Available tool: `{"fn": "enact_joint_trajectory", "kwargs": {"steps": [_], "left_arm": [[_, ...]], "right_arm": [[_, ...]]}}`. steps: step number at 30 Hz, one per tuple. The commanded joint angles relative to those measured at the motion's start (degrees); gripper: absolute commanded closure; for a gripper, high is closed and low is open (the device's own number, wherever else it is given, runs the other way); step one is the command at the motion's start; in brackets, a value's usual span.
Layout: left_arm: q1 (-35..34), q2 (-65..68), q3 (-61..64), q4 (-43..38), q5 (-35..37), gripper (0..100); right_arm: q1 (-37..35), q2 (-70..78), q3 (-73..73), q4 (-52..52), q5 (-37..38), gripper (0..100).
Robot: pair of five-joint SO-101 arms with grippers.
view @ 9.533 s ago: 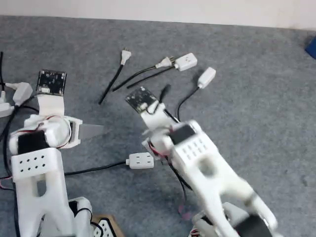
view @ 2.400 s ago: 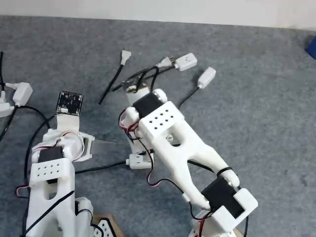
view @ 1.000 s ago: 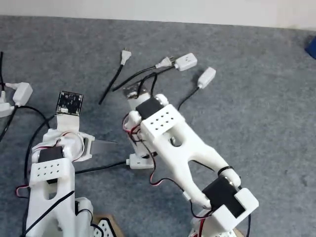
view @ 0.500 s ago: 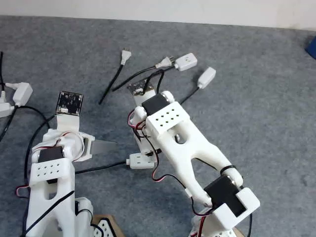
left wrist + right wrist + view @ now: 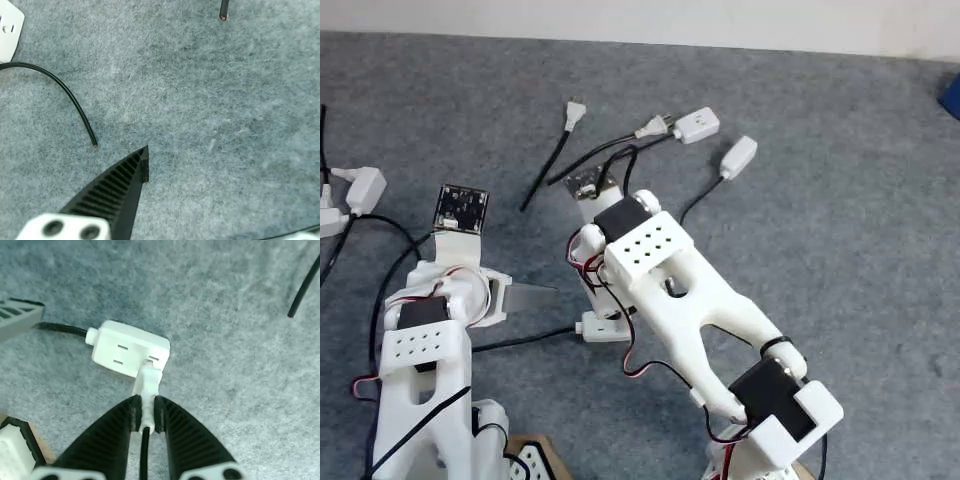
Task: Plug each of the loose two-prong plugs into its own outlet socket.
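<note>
1. The socket may skid. Your right gripper [image 5: 147, 402] is closed on the white plug [image 5: 149, 380], whose nose touches the white socket block [image 5: 125, 347]. The block lies loose near the middle of the surface, towards its near edge, and nothing braces it. The left gripper [image 5: 141, 159] hangs over bare surface well apart from the block, and it is open. A forward push probably shoves the block away instead of seating the prongs.
2. The prongs may miss or bend. The plug meets the block at its end pair of slots, but its body hides the prongs, so you cannot tell whether they are lined up or already partly in. It also seems to come in at a slant to the slotted face.
3. The plug may twist in the grip. You hold it by its narrow tail, just ahead of its cord, so resistance at the nose can pivot it.
4. The block's black cord [image 5: 60, 329] runs off beside the arms and could drag or snag.
5. Another loose plug [image 5: 574, 111] lies near the far edge, not yet dealt with.
</note>
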Motion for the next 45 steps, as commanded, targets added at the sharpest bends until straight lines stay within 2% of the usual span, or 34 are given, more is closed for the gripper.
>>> {"fn": "enact_joint_trajectory", "kwargs": {"steps": [1,6,13,21,33,45], "left_arm": [[-0.4,-0.48,-0.22,-0.7,0.0,45],[-0.48,-0.48,-0.13,-0.7,0.0,45],[-0.4,-0.48,-0.13,-0.7,0.0,45],[-0.4,-0.48,-0.22,-0.7,0.0,45],[-0.4,-0.48,-0.31,-0.7,0.0,45],[-0.48,-0.48,-0.22,-0.62,0.0,45]], "right_arm": [[-0.4,-0.48,-2.42,-0.57,-0.53,99.3],[-0.31,-0.48,-2.42,-0.57,-0.44,99.3],[3.82,-0.48,-2.42,-0.4,1.49,99.3],[3.56,-0.48,-2.42,-0.57,1.41,99.3],[-0.66,-0.48,-2.33,-0.13,-0.18,99.3],[1.45,-0.48,2.15,-1.8,1.14,99.3]]}}
